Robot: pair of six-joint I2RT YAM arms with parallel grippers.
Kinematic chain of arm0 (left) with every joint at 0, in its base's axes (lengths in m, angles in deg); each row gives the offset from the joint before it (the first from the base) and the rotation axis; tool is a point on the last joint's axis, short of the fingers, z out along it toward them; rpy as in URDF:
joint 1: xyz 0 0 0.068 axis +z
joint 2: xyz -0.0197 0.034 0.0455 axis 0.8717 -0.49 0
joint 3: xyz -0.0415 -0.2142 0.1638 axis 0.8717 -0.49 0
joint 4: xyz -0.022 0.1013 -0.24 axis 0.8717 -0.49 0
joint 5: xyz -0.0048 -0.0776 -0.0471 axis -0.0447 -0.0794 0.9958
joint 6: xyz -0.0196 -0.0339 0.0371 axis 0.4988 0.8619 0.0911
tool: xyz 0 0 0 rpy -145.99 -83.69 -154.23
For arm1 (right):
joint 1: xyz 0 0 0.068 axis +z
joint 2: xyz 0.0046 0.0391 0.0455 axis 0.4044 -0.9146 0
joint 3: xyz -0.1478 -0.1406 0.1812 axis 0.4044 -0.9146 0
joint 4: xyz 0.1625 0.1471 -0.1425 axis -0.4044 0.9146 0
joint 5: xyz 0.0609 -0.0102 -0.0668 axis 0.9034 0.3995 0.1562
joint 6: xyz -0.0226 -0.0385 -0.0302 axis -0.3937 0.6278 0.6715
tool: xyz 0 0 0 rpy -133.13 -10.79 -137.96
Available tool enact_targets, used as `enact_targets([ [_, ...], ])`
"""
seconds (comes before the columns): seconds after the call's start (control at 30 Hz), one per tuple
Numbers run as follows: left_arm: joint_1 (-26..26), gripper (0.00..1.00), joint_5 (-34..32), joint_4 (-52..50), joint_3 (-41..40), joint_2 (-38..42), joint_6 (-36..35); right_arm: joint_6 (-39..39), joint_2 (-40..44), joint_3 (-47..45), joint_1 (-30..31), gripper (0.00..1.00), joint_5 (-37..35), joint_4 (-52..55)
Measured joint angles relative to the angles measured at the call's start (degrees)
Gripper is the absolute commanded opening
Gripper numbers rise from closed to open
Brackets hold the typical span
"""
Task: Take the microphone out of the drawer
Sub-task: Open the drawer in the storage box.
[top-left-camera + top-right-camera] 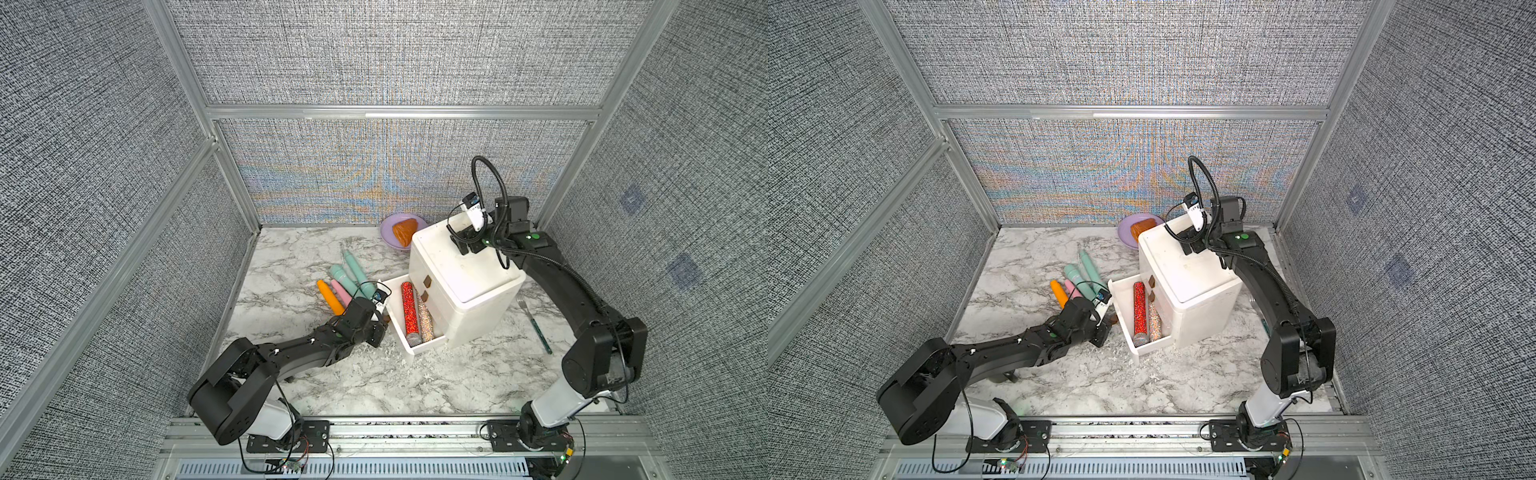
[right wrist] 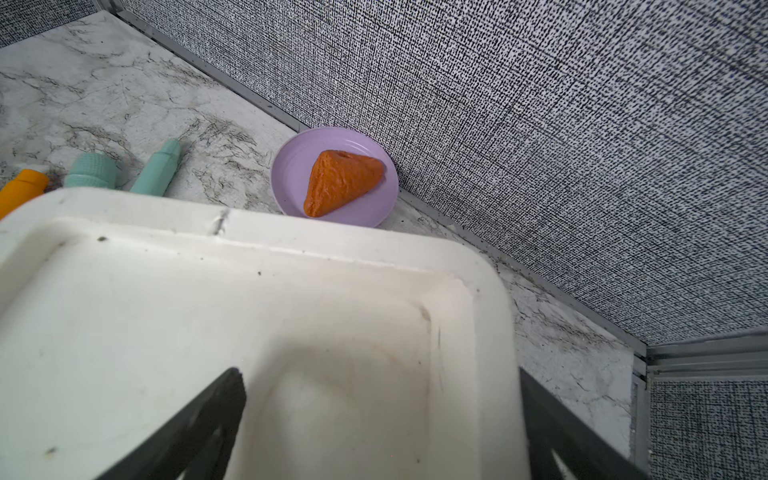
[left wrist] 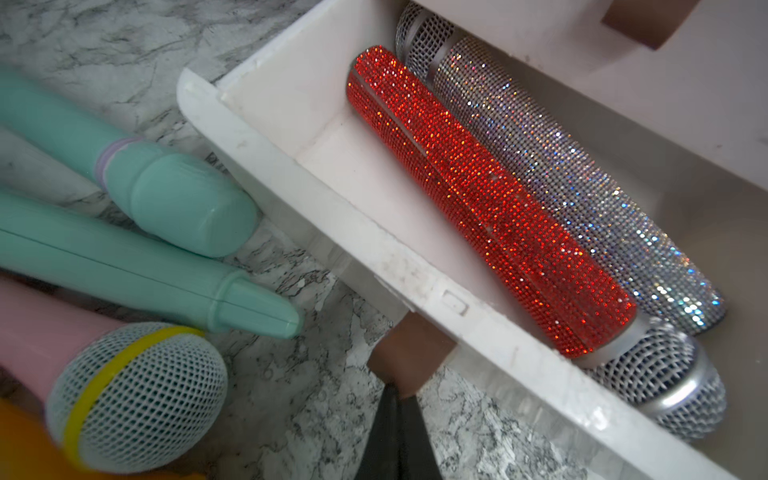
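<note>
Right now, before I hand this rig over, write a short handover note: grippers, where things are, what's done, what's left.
Left gripper: shut on the drawer handle.
Right gripper: open, on top of the cabinet, holding nothing.
Drawer: pulled out; red microphone and silver microphone lie side by side inside.
Done: drawer opened. Left: release the handle, lift a microphone out.

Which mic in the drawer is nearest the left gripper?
The red glitter microphone; the silver glitter microphone lies beyond it, on the side toward the cabinet.
</note>
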Motion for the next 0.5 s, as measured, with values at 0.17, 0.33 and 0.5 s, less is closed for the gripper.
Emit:
enact_targets([
  [0.17, 0.11, 0.0, -1.16, -0.76, -0.61, 1.53, 0.02, 0.0, 0.0, 0.07, 0.0, 0.98, 0.02, 0.13],
  [0.33, 0.13, 0.0, -1.9, -1.36, -1.14, 3.17, 0.09, 0.0, 0.0, 0.09, 0.0, 0.98, 0.0, 0.15],
  [0.5, 0.15, 0.07, -2.03, -3.58, -0.7, 4.66, 0.35, 0.0, -0.17, 0.37, 0.0, 0.98, 0.02, 0.46],
])
